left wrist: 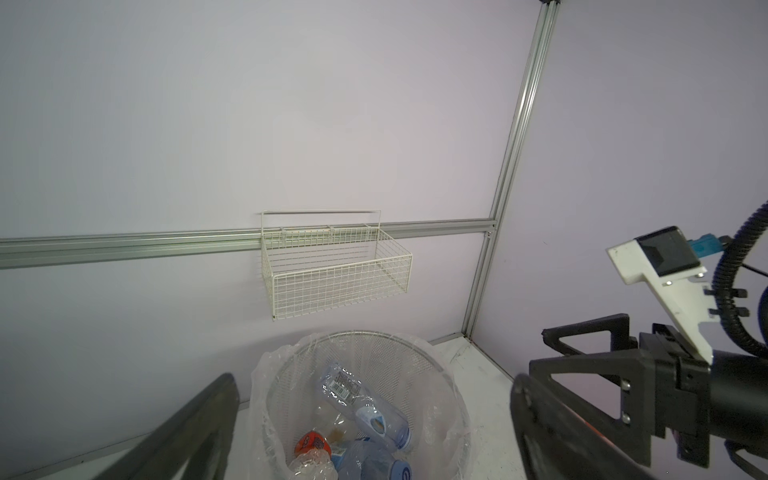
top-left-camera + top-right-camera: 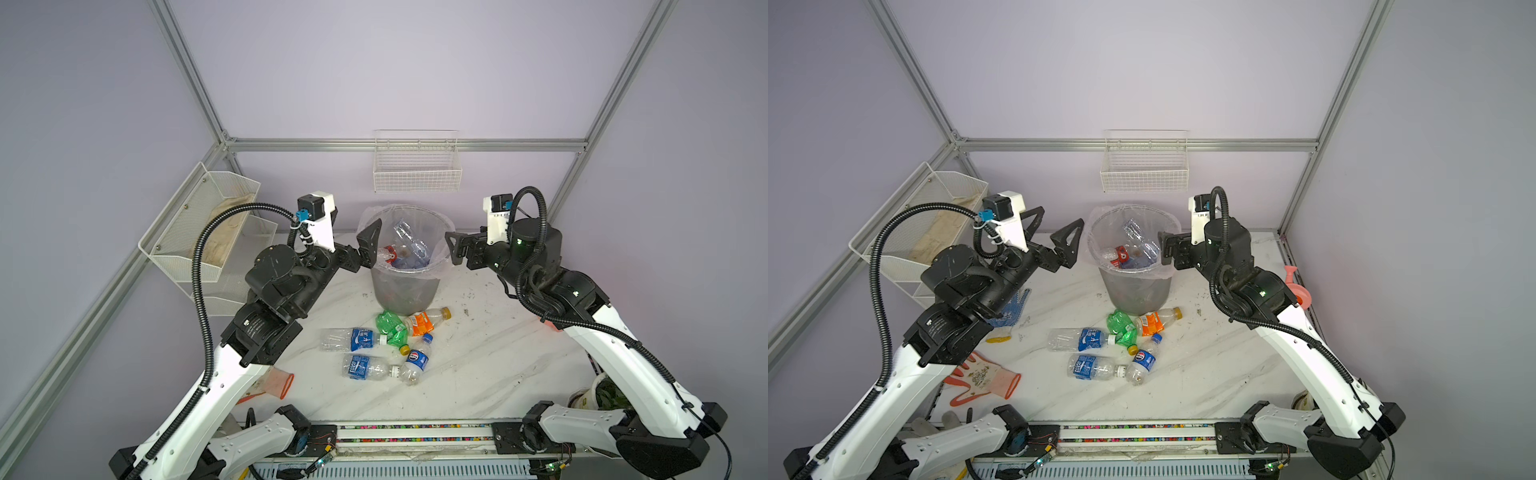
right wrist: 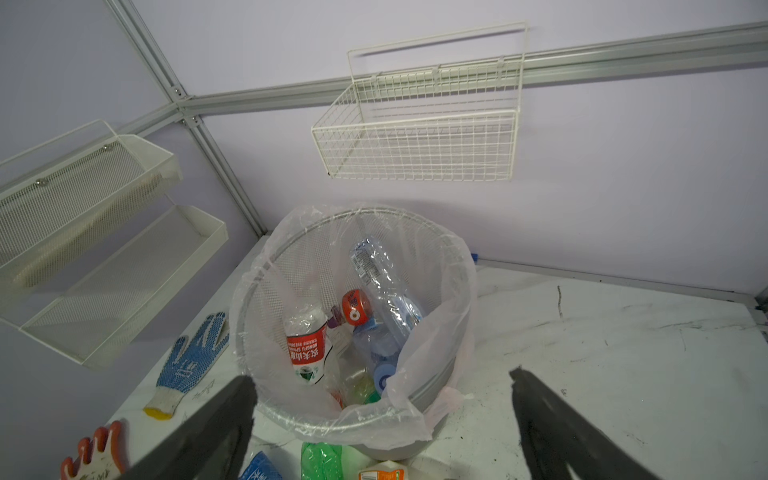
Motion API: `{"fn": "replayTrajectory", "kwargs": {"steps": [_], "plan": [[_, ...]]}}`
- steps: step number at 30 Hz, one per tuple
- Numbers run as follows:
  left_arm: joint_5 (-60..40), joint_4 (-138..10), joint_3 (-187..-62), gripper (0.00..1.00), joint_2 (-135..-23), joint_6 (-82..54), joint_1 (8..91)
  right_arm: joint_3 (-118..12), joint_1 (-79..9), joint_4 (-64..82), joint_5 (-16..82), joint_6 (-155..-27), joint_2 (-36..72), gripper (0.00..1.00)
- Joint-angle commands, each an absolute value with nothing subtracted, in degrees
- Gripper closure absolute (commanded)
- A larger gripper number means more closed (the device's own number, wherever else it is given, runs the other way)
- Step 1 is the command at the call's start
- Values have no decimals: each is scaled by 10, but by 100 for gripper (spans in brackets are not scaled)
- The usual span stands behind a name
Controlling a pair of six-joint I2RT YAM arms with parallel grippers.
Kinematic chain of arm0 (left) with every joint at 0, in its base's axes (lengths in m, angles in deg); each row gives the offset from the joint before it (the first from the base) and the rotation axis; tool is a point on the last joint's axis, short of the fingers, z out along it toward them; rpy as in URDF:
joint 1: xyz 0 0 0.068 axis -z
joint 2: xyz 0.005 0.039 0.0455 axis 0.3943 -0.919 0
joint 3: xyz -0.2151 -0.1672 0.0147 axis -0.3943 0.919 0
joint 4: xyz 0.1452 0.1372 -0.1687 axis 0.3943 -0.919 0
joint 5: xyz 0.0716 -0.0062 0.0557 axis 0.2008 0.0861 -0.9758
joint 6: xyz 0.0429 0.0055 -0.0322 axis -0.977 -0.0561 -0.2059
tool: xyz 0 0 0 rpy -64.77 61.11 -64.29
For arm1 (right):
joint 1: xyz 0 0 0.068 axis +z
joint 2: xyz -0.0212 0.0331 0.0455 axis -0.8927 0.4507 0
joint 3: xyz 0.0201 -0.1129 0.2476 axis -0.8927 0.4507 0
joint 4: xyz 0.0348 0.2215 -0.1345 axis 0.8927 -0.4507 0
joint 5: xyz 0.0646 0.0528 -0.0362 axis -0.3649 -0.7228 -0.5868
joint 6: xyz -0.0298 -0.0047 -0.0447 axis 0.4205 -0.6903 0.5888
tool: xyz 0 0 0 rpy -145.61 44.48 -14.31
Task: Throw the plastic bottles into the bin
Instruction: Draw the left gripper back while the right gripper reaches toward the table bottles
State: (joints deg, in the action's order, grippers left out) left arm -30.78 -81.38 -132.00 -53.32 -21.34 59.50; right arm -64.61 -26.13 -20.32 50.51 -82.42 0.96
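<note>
**Grippers open at the bin, clutter half hidden**

Top views: the left gripper (image 2: 1061, 217) hangs released, jaws wide and empty, just beside the bin (image 2: 405, 291). The right gripper (image 2: 454, 248) faces it across the rim. It is seen edge-on, so its spread is hard to read there. Between them the binned bottles (image 2: 405, 249) blur together under the clear bag (image 2: 436, 266). Five loose bottles (image 2: 351, 338) lie on the surface (image 2: 478, 353) below both grippers, back toward the arm bases. A green bottle (image 2: 390, 328) and an orange-labelled bottle (image 2: 422, 322) are nearest the bin's foot. In a top view the left arm covers most of a glove (image 2: 279, 382).

Left wrist view: one finger (image 1: 187, 436) shows as a dark blur, and the other merges with the right gripper's shapes opposite. The bin ahead is cut off low.

Right wrist view: both fingers (image 3: 216, 432) stand far apart with nothing between them. The bin sits straight ahead with a red-labelled bottle (image 3: 307, 349) inside. The frame edge clips the green and orange-labelled bottles.
</note>
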Motion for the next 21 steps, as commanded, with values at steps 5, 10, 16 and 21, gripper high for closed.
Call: {"fn": "replayTrajectory", "kwargs": {"steps": [5, 10, 16, 21], "plan": [[-357, -817, -1256, 0, -465, -188, 595, -667, -260, -232, 414, -802, 29, 3], [-381, -829, -1223, 0, -437, -168, 594, -669, -255, -237, 365, -786, 38, 2], [-403, -841, -1194, 0, -416, -151, 594, -677, -203, -246, 364, -755, 45, 2], [-416, -851, -1183, 0, -414, -138, 590, -695, -153, -274, 379, -727, 70, 2]]}}
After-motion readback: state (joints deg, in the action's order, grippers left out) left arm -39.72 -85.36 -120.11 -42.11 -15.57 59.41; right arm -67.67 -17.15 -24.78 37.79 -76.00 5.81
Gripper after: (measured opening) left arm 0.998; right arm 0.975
